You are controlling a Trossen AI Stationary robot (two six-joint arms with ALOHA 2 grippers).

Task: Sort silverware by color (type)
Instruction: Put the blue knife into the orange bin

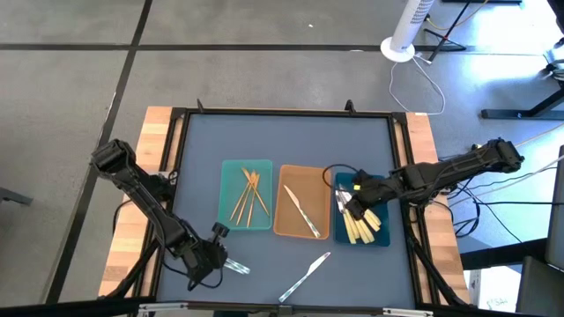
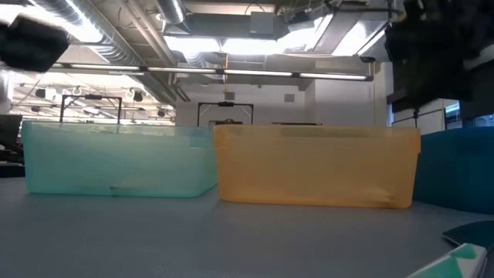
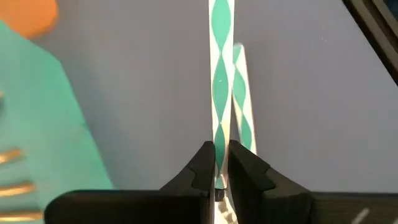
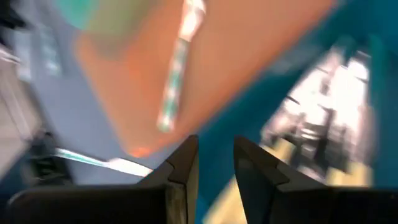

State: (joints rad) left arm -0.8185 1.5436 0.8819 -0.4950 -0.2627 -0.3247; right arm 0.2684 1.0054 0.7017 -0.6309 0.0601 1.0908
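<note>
My left gripper (image 1: 214, 256) is near the table's near-left corner, shut on a utensil (image 1: 234, 265) with a white-and-teal handle. My right gripper (image 1: 349, 205) hovers open over the dark-blue tray (image 1: 381, 238), which holds several yellow-handled utensils (image 1: 363, 225); nothing shows between its fingers (image 4: 214, 168). Slim gold utensils (image 1: 249, 195) lie in the teal tray (image 1: 231, 176). One silver utensil (image 1: 300, 211) lies in the tan tray (image 1: 310, 176). Another silver utensil (image 1: 306, 275) lies flat on the mat by the near edge. My left gripper pinches the utensil between its two fingers (image 3: 200, 169) near the middle. It lies crosswise to the fingers, sticking out on both sides. Whether it is clear of the mat, I cannot tell.
The three trays stand side by side mid-table: teal (image 2: 116, 162), tan (image 2: 316, 166), dark-blue (image 2: 459, 170). A black frame (image 1: 282, 113) borders the grey mat. Open mat lies on the far side of the trays and along the near edge (image 1: 370, 282).
</note>
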